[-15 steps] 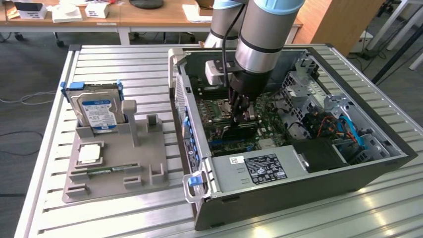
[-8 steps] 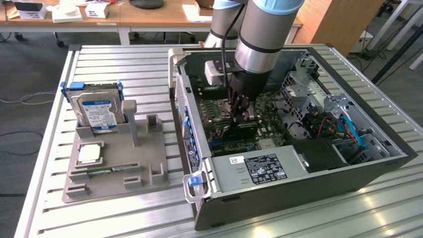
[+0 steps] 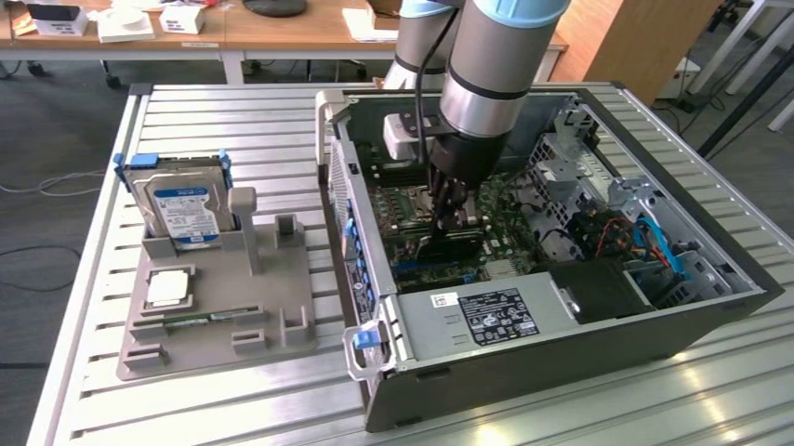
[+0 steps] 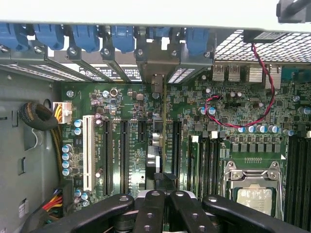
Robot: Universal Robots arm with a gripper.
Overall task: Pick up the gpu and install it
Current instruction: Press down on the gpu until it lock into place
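gpu (image 4: 156, 145) edge-on, fingers (image 4: 150, 213) cut off

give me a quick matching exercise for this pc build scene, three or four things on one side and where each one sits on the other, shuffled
Things:
1. boxy silver hard drive with blue-white label
2. dark flat gpu card
3. grey power supply box with black label
4. square silver processor chip

Places:
a. upright in the grey holder tray's rear slot
b. lying flat on the holder tray
c. inside the open computer case, under the black tool, on the green motherboard
d. along the case's near edge

Pairs: 1-a, 2-c, 3-d, 4-b
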